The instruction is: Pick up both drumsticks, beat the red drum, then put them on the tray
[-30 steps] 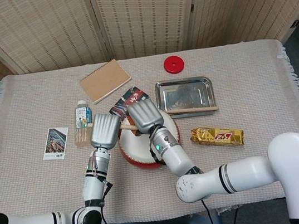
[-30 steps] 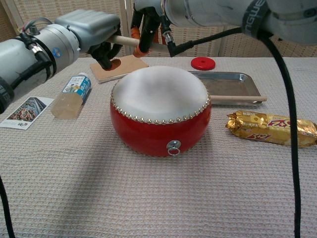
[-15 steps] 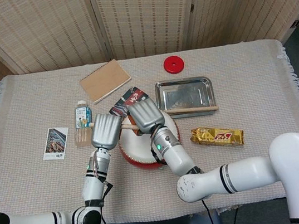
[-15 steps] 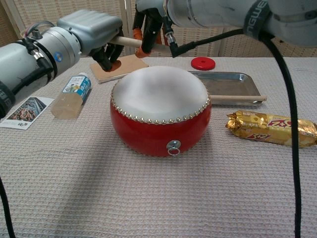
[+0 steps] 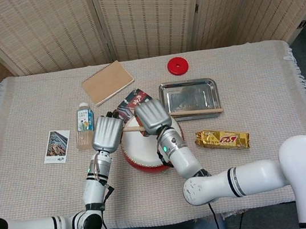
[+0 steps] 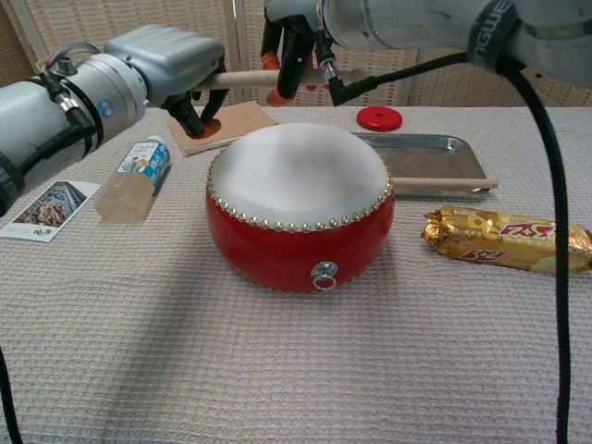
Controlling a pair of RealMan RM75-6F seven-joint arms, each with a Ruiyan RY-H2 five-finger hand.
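Observation:
The red drum [image 5: 145,155] [image 6: 296,203] with its white skin stands mid-table. One wooden drumstick [image 6: 240,80] [image 5: 132,129] hangs level above the drum's back left edge. My left hand [image 5: 107,134] [image 6: 166,57] grips its left end. My right hand [image 5: 152,116] [image 6: 294,46] has its fingers closed around the other end. A second drumstick [image 5: 198,110] [image 6: 444,183] lies across the front rim of the metal tray [image 5: 189,84] [image 6: 425,148], right of the drum and behind it.
A gold snack pack [image 5: 222,139] [image 6: 504,239] lies right of the drum. A red disc [image 5: 178,65] sits behind the tray. To the left are a bottle [image 5: 85,124] lying down, a card [image 5: 57,146], a notebook [image 5: 108,82] and a dark packet [image 5: 134,101].
Both hands have stayed at about the same height with the stick, which now lies more level. My right hand has shifted slightly right, and the stick still sticks out past it.

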